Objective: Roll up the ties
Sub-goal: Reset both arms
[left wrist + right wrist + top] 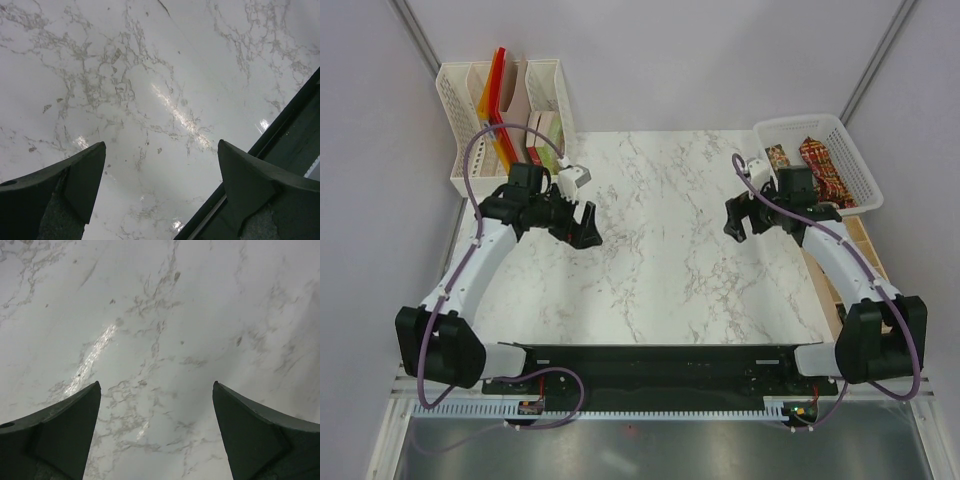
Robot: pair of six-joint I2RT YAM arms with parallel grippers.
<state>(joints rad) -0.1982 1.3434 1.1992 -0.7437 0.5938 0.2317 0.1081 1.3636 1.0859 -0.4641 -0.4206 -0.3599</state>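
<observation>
Patterned ties lie in a white basket [855, 150] at the back right: a red one [823, 165] and a brown-gold one [778, 156]. A dark grey-green tie does not show. My right gripper [737, 219] is open and empty above the marble table, left of the basket. My left gripper [586, 228] is open and empty over the left part of the table. The wrist views show only bare marble between the open fingers [80, 180] [75, 425].
A white file rack [500, 110] with orange, red and green folders stands at the back left. The marble table top [660, 230] has a black base rail [650, 362] along its near edge. A wooden edge shows under the basket at right.
</observation>
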